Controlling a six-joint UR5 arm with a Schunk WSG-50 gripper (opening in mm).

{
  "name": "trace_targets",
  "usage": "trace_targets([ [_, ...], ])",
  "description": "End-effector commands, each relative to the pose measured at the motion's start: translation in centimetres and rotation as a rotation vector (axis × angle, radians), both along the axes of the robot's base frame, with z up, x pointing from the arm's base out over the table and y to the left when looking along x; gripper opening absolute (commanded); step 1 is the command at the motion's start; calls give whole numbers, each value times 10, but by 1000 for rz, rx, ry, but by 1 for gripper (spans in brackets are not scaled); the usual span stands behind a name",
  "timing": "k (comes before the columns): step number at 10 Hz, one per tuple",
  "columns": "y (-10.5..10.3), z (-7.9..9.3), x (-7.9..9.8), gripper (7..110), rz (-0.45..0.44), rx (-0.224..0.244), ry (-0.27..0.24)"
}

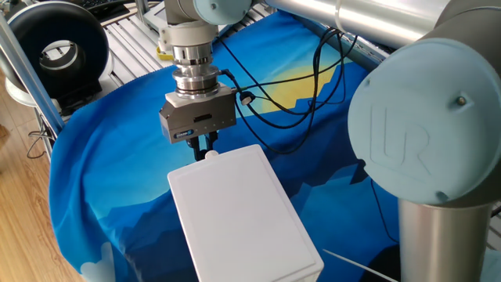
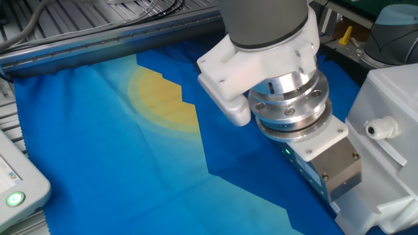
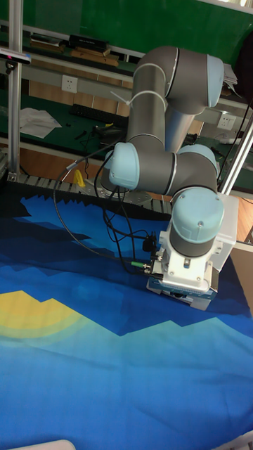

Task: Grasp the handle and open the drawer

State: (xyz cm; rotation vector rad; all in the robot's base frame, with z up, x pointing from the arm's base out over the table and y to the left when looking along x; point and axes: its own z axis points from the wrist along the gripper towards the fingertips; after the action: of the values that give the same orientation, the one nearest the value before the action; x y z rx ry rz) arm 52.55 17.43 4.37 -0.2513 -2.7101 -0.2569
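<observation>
The white rounded box (image 1: 239, 211) that houses the drawer lies on the blue cloth, its short end toward my gripper (image 1: 208, 150). The handle (image 1: 210, 155), a small white knob, sticks out at that end, and my dark fingers reach down beside it, not gripping it. I see no gap between the drawer and the box in this view. In the other fixed view only the gripper body (image 2: 330, 170) shows beside the white box (image 2: 392, 98); the fingers are hidden, but the knob shows on the box's side. In the tall fixed view the wrist (image 3: 191, 232) covers them.
Black cables (image 1: 290, 86) loop over the cloth behind the gripper. A white pendant (image 2: 16, 186) with a green light sits at the cloth's left edge. The arm's large elbow (image 1: 423, 141) fills the right of one fixed view. A black round device (image 1: 59, 47) stands beyond the table.
</observation>
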Motion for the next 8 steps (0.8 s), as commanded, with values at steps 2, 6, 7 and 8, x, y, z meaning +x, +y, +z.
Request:
trace_targets([
  [2,5,7,4,7,-6,15,-1],
  [6,2,8,6,7,0,18,-3],
  [7,2,7,6,7,0,19,-3],
  [8,2,7,6,7,3,20,-5],
])
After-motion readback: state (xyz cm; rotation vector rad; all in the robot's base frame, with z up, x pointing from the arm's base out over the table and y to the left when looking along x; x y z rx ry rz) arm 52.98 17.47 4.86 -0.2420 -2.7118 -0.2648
